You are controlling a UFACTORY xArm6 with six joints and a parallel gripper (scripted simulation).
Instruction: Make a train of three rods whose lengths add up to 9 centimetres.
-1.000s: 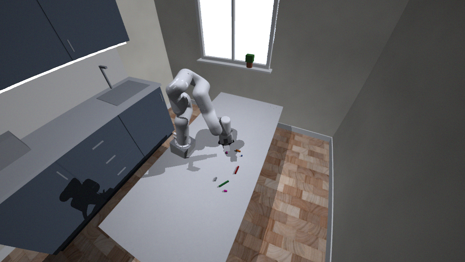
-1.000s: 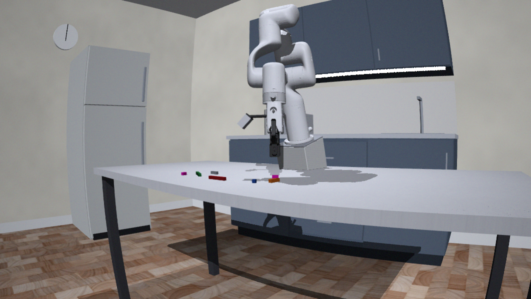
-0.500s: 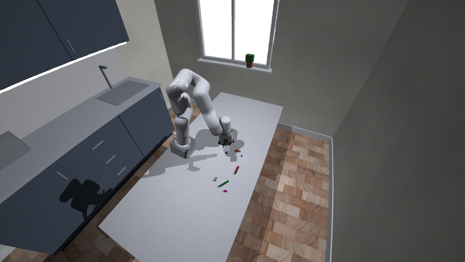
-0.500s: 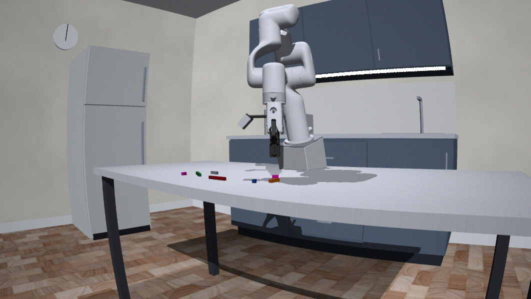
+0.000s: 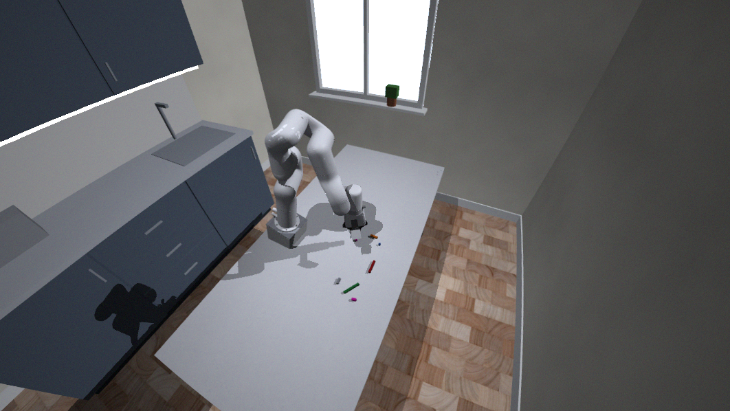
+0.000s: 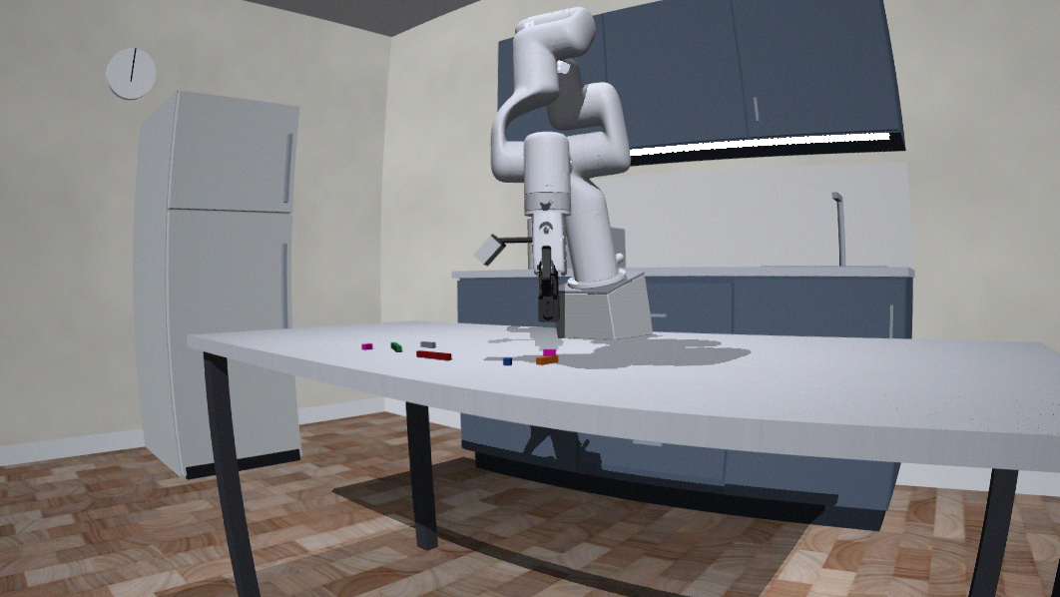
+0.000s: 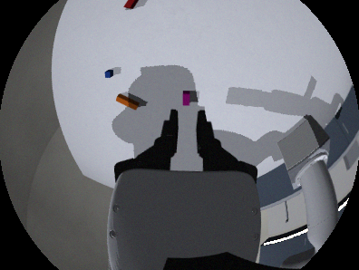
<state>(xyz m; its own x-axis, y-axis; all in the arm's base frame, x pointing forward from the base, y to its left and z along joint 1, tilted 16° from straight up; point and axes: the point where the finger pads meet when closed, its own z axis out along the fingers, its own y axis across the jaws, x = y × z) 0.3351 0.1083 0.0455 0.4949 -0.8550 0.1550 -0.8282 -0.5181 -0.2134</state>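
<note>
Table (image 5: pixel 245 331) (image 6: pixel 815 374) (image 7: pixel 272 45): carries 7 rods, all apart, no train yet. Pincer (image 5: pixel 355 225) (image 6: pixel 548 319) (image 7: pixel 187 119) part-open (narrowish gap), nothing held, above tabletop. Green rod (image 5: pixel 351 287) (image 6: pixel 396 346): mid-table. Red rod (image 5: pixel 372 266) (image 6: pixel 433 355) (image 7: pixel 130 4): nearer long edge opp. arm base. Orange rod (image 5: pixel 374 236) (image 6: pixel 546 360) (image 7: pixel 127 101): same edge side, angled. Grey rod (image 5: pixel 337 280) (image 6: pixel 427 344): farther in from that edge. Magenta rod (image 5: pixel 355 240) (image 6: pixel 549 352) (image 7: pixel 186 98): just beyond fingertips in wrist view; prob. next pick. Other magenta rod (image 5: pixel 354 300) (image 6: pixel 366 345): past green, twd. window-far end. Blue rod (image 5: pixel 379 244) (image 6: pixel 507 361) (image 7: pixel 109 73): near orange. Left: likely orange+grey+one magenta (4+3+2), align, release. Brands/labels/text: none legible.

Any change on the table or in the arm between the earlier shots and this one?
Only the arm changed, slightly. The arm has shifted a little and the gripper is slightly lower, fingers above the table, and nothing was taken hold of or let go; all the rods lie where they did.
</note>
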